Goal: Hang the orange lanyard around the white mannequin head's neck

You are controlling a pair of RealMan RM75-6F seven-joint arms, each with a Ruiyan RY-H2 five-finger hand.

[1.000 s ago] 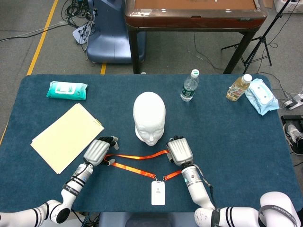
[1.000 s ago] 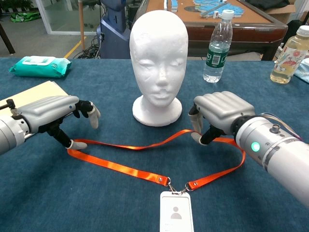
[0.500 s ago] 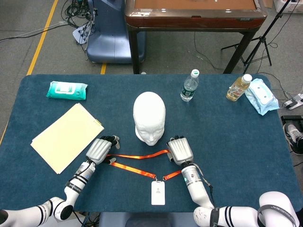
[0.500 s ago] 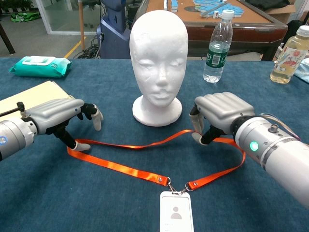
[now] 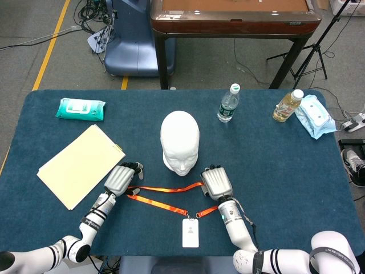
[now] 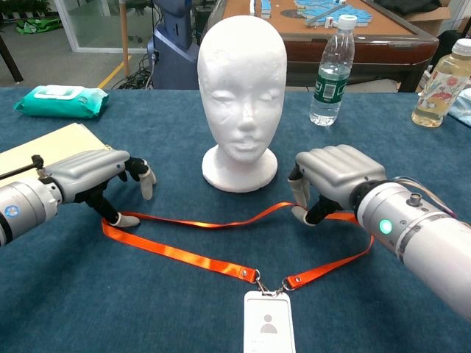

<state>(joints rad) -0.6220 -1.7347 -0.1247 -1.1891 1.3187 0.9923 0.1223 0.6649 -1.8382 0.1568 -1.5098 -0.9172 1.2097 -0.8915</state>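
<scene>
The white mannequin head [image 5: 180, 140] [image 6: 241, 81] stands upright mid-table, facing me. The orange lanyard [image 5: 165, 189] [image 6: 184, 254] lies in a loop on the blue cloth in front of it, with its white badge [image 5: 190, 233] [image 6: 268, 323] nearest me. My left hand [image 5: 121, 178] [image 6: 96, 176] hovers over the loop's left end; its thumb tip touches the strap and its other fingers are raised apart. My right hand [image 5: 217, 182] [image 6: 331, 176] is curled over the loop's right end and pinches the strap between thumb and a finger.
A yellow folder [image 5: 80, 164] lies left of my left hand. A teal wipes pack [image 5: 80, 108] sits far left. A water bottle [image 5: 227, 104], a yellow drink bottle [image 5: 287, 106] and a wipes pouch [image 5: 315, 116] stand at the back right.
My left hand has crept slightly right along the strap's left end. My right hand has stayed in place on the strap. The lanyard still lies on the cloth.
</scene>
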